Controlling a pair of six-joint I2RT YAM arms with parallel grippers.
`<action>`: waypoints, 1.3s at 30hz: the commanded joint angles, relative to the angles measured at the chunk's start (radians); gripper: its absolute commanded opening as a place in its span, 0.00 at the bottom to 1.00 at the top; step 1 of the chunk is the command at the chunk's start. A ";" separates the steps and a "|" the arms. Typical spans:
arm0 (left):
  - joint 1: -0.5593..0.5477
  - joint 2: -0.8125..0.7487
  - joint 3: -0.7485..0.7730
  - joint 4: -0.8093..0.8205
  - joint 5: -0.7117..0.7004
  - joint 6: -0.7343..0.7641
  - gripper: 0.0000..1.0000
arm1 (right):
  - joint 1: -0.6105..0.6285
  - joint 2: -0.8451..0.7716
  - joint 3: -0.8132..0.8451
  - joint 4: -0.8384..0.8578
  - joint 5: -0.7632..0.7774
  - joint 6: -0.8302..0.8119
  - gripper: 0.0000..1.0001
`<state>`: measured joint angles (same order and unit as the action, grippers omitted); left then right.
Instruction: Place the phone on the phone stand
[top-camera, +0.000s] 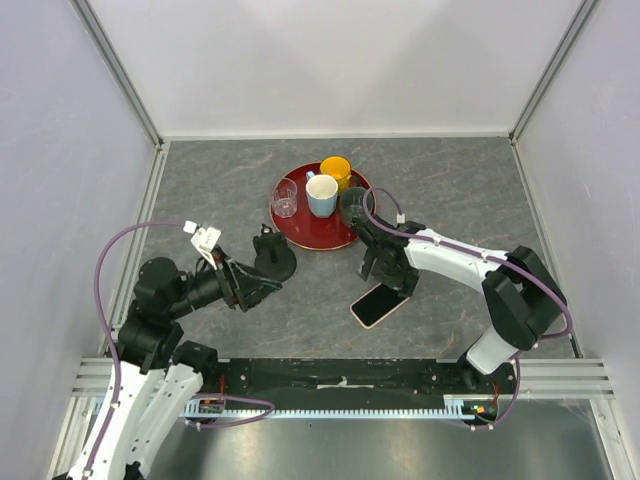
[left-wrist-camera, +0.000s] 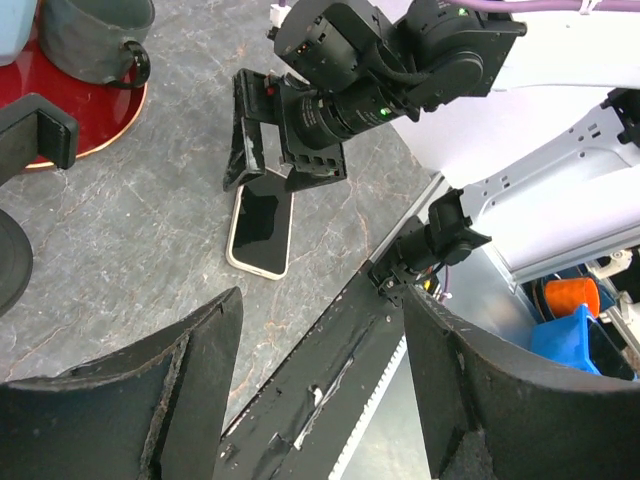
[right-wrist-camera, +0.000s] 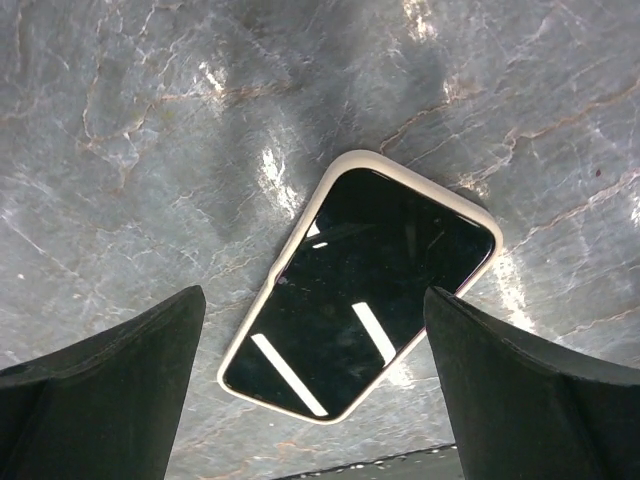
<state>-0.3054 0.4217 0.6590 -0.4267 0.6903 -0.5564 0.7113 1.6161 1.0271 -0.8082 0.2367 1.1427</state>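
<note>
1. The right gripper (right-wrist-camera: 315, 300) is seen with its jaws spread wide and nothing held. Directly below the gap lies the slim rectangular smartphone with glossy black screen and pale pinkish rim (right-wrist-camera: 360, 285), flat and screen-up on the grey marbled tabletop (right-wrist-camera: 150, 120), untouched.
2. The phone is set diagonally to the jaw line. The step in hand is judged to be the approach for pickup, with nothing lifted yet.
3. Next, the wrist would need to be turned until the pads face the long edges, then lowered and closed. So thin a body lying flat offers little edge, and a slip is to be feared.
4. Out to the left, the left gripper (left-wrist-camera: 320, 330) is held with jaws wide apart and empty. Just ahead of it the small black stand with round disc base and clamp top (top-camera: 272, 255) is seen upright and unoccupied.
5. Beyond both jaws, a round red tray (top-camera: 300, 238) carries a blue mug (top-camera: 322, 195), a yellow cup (top-camera: 336, 168), a clear glass (top-camera: 285, 198) and a dark grey mug (left-wrist-camera: 95, 40). The tray sits just beside the stand, so the delivery is judged to be crowded.
</note>
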 joint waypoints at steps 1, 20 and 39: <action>-0.003 -0.031 0.037 -0.090 -0.014 0.042 0.72 | -0.001 -0.044 -0.015 -0.026 0.052 0.216 0.98; -0.003 -0.095 0.047 -0.106 -0.017 0.078 0.72 | 0.096 -0.030 -0.041 -0.080 0.102 0.431 0.98; -0.003 -0.106 0.044 -0.096 0.000 0.082 0.72 | 0.125 0.005 -0.042 -0.066 0.101 0.497 0.98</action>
<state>-0.3054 0.3302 0.6724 -0.5301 0.6643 -0.5060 0.8295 1.5875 0.9695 -0.8936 0.3382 1.6047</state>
